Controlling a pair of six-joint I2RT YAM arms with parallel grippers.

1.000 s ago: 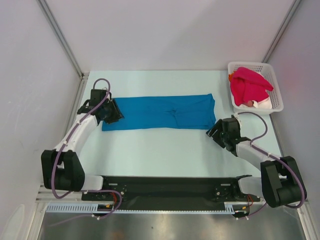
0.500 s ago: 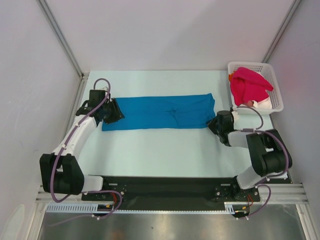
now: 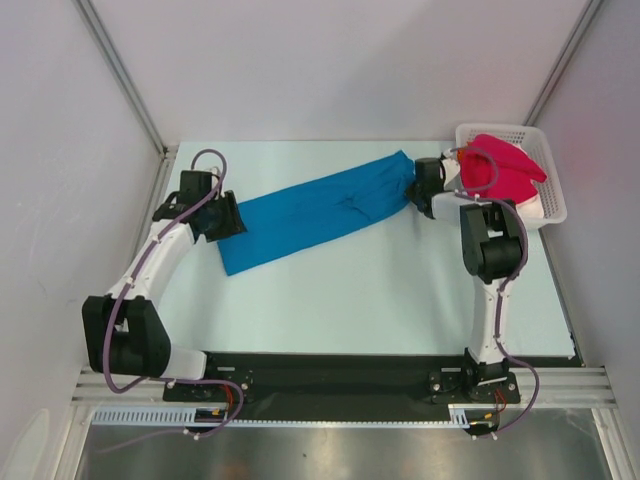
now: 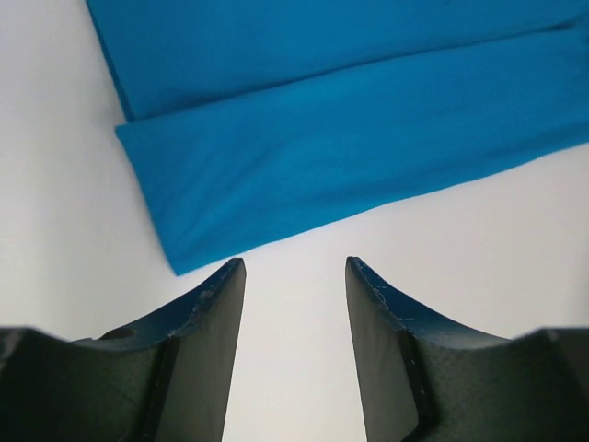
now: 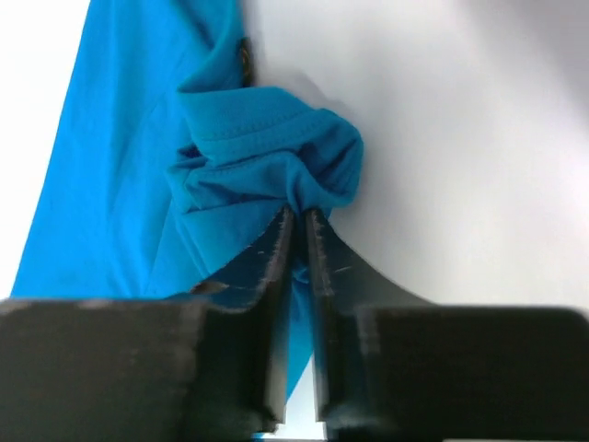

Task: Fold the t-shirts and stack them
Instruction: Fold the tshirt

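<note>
The blue t-shirt (image 3: 320, 208) lies on the table (image 3: 380, 300) as a long folded strip, running slantwise from the left gripper (image 3: 228, 216) up to the right gripper (image 3: 420, 186). At the right gripper the jaws are pinched almost together, and there's a bunched wad of blue cloth caught right at their tips. The shirt's end puckers there, and the rest of the strip spreads flat beyond the fingers and off to one side.

Over at the left gripper it's a different story: jaws about halfway apart, nothing between them but bare table. The shirt's nearest corner sits just ahead of the finger (image 4: 207, 304) on the left of the wrist view, close but not touching. Further ahead, two layers of the fold show, one stepped over the other.

Just past the right gripper, on its outer side, sits the white basket (image 3: 548, 160) at the table's far right corner. A pink t-shirt (image 3: 500, 170) is heaped over its rim, with some white cloth (image 3: 527, 208) beneath and a sliver of orange cloth (image 3: 462, 153) at the edge nearest the gripper. The right arm reaches out from its base, then bends sharply at the elbow toward the shirt.
</note>
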